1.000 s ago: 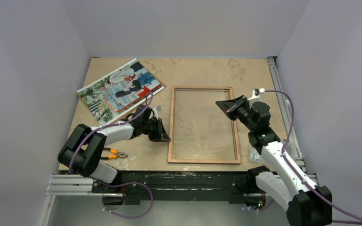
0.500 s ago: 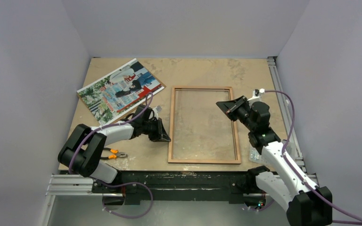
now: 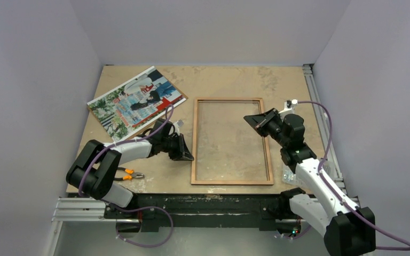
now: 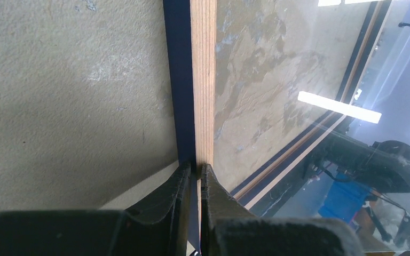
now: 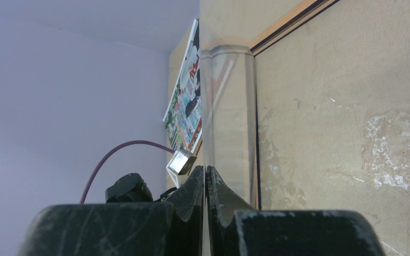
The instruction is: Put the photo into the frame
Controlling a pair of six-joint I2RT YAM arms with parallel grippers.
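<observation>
Wood-brown frame point(image 3: 232, 182) back-up at centre, left gripper point(image 3: 186, 153) pinching its left rail, right gripper point(image 3: 253, 120) holding the clear pane's raised edge over its right rail: advisable to settle it flat before fetching upper-left photo point(image 3: 136, 102).

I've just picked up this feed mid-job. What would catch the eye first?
The large frame lies wood-brown back up in the middle of the table. The left gripper is pinched on its left rail, and the right gripper, fingers together, is holding the clear pane's edge raised above its right rail. The colourful photo lies apart at the far left, not yet in the frame.
</observation>
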